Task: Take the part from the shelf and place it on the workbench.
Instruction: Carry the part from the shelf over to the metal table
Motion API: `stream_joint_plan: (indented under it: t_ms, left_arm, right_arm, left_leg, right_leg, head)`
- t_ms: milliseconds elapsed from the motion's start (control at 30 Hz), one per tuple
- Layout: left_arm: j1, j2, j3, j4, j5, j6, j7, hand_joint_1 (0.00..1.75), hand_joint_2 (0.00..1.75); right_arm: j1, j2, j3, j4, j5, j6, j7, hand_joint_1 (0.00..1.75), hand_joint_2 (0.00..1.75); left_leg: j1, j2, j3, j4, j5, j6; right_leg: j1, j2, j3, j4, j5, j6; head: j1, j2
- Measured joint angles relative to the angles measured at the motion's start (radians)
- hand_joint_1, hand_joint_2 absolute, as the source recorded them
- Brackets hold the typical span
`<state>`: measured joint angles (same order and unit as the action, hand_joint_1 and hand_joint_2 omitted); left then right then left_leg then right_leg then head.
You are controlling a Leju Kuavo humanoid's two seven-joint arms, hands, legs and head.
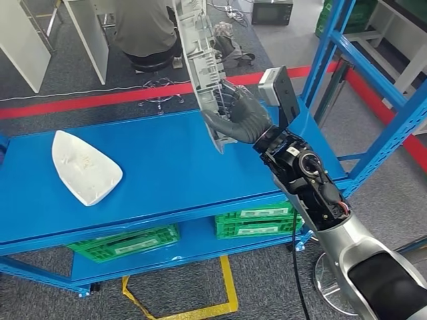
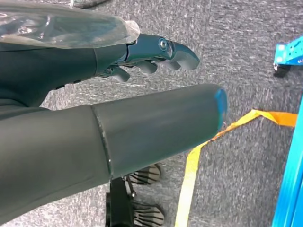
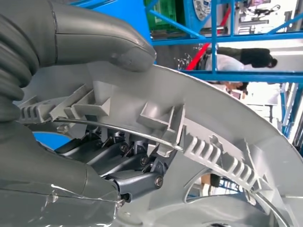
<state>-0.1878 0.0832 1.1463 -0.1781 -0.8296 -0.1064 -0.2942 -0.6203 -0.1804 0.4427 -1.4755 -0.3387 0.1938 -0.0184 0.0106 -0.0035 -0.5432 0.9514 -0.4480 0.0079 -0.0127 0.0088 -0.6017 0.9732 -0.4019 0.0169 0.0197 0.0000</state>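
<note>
Right hand [image 1: 245, 120] grips the grey ribbed part [image 1: 201, 60], thumb over its rim and fingers [image 3: 118, 161] curled underneath among the ribs; I'm holding it upright on edge above the back right of the blue tabletop [image 1: 166, 167], can't tell if its lower end touches. Left hand [image 2: 143, 52] hangs over grey carpet, fingers loosely extended, nothing in it. White boat-shaped piece [image 1: 83, 167] lies flat at the tabletop's left. Green crates [image 1: 254, 220] sit on the lower shelf. Beyond, a person [image 1: 143, 30] sits past the red floor line.
</note>
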Motion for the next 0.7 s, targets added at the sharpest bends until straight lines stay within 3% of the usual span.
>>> stream_joint_plan:
  t_ms: [67,133,167,200,233,267,333,400,467,533,567,667,700]
  left_arm:
    - [0.0,-0.001,0.0,0.0,-0.001,0.0,0.0,0.0,0.0]
    - [-0.001,-0.002,0.0,0.0,-0.001,0.0,0.0,0.0,0.0]
    - [0.0,-0.002,0.0,0.0,-0.002,-0.001,0.0,0.0,0.0]
    - [0.0,-0.003,0.0,0.0,-0.003,-0.001,0.0,0.0,0.0]
    - [0.0,-0.004,0.0,0.0,-0.004,-0.002,0.0,0.0,0.0]
    - [0.0,-0.004,0.0,0.0,-0.005,-0.002,0.0,0.0,0.0]
    - [0.0,-0.006,0.0,0.0,-0.005,-0.002,0.0,0.0,0.0]
    - [-0.002,-0.007,0.0,0.0,-0.005,-0.002,0.0,0.0,0.0]
    - [-0.002,-0.008,0.0,0.0,-0.005,-0.002,0.0,0.0,0.0]
    - [-0.002,-0.009,0.0,0.0,-0.005,-0.002,0.0,0.0,0.0]
    - [-0.002,-0.008,0.0,0.0,-0.005,-0.002,0.0,0.0,0.0]
    - [-0.002,-0.008,0.0,0.0,-0.005,-0.002,0.0,0.0,0.0]
    - [-0.001,-0.008,0.0,0.0,-0.005,-0.002,0.0,0.0,0.0]
  right_arm:
    - [0.001,0.0,-0.005,0.0,0.0,0.0,0.0,1.75,1.75]
    - [0.003,0.0,-0.007,0.0,0.001,0.0,-0.001,1.75,1.75]
    - [0.005,0.0,-0.007,0.0,0.002,0.0,-0.001,1.75,1.75]
    - [0.008,0.0,-0.007,0.0,0.003,0.0,-0.001,1.75,1.75]
    - [0.01,0.0,-0.007,0.001,0.004,0.0,0.0,1.75,1.75]
    - [0.012,0.0,-0.008,0.001,0.005,0.0,0.0,1.75,1.75]
    - [0.012,0.0,-0.009,0.001,0.005,0.001,0.0,1.75,1.75]
    - [0.01,0.0,-0.01,0.0,0.005,0.005,-0.002,1.75,1.75]
    - [0.009,0.0,-0.011,0.0,0.005,0.01,-0.003,1.75,1.75]
    - [0.008,0.0,-0.013,0.001,0.008,0.012,-0.002,1.75,1.75]
    - [0.008,0.0,-0.013,0.001,0.01,0.012,-0.003,1.75,1.75]
    - [0.006,0.0,-0.014,0.002,0.016,0.013,-0.005,1.75,1.75]
    - [0.007,0.0,-0.014,0.003,0.016,0.013,-0.005,1.75,1.75]
  left_leg:
    - [0.005,0.003,-0.004,-0.008,0.012,0.012]
    - [0.003,0.006,-0.012,-0.008,0.019,0.018]
    - [0.002,0.007,-0.016,-0.007,0.021,0.019]
    - [0.001,0.007,-0.02,-0.006,0.024,0.02]
    - [0.001,0.007,-0.023,-0.005,0.026,0.019]
    - [0.0,0.006,-0.025,-0.003,0.027,0.018]
    - [-0.002,0.005,-0.029,0.002,0.029,0.014]
    - [-0.004,0.005,-0.039,0.007,0.034,0.005]
    - [-0.005,0.005,-0.046,0.008,0.042,-0.007]
    - [-0.003,0.004,-0.057,0.025,0.026,-0.017]
    - [-0.002,0.003,-0.072,0.06,-0.001,-0.022]
    - [0.003,0.003,-0.155,0.259,-0.108,-0.037]
    - [0.005,0.003,-0.17,0.3,-0.121,-0.04]
  right_leg:
    - [0.0,-0.001,-0.024,0.062,-0.051,0.008]
    - [-0.001,-0.002,-0.07,0.198,-0.134,0.013]
    - [-0.001,-0.002,-0.087,0.258,-0.161,0.015]
    - [-0.001,-0.002,-0.09,0.287,-0.171,0.016]
    - [-0.001,-0.003,-0.073,0.276,-0.161,0.016]
    - [0.0,-0.003,-0.037,0.223,-0.134,0.013]
    - [0.002,-0.003,0.048,0.075,-0.081,0.005]
    - [0.007,-0.003,0.084,-0.005,-0.064,-0.004]
    - [0.009,-0.002,0.08,-0.014,-0.061,-0.013]
    - [0.004,-0.005,0.077,-0.022,-0.05,-0.026]
    - [0.001,-0.006,0.074,-0.027,-0.043,-0.033]
    - [-0.001,-0.008,0.057,-0.028,-0.029,-0.039]
    - [-0.001,-0.008,0.052,-0.028,-0.026,-0.038]
  head:
    - [0.008,0.0]
    - [0.02,0.0]
    - [0.023,0.0]
    - [0.025,0.0]
    - [0.028,0.0]
    - [0.032,0.0]
    - [0.04,0.0]
    - [0.043,0.0]
    - [0.04,0.0]
    - [0.037,0.0]
    - [0.033,0.0]
    - [0.012,0.0]
    - [0.008,0.0]
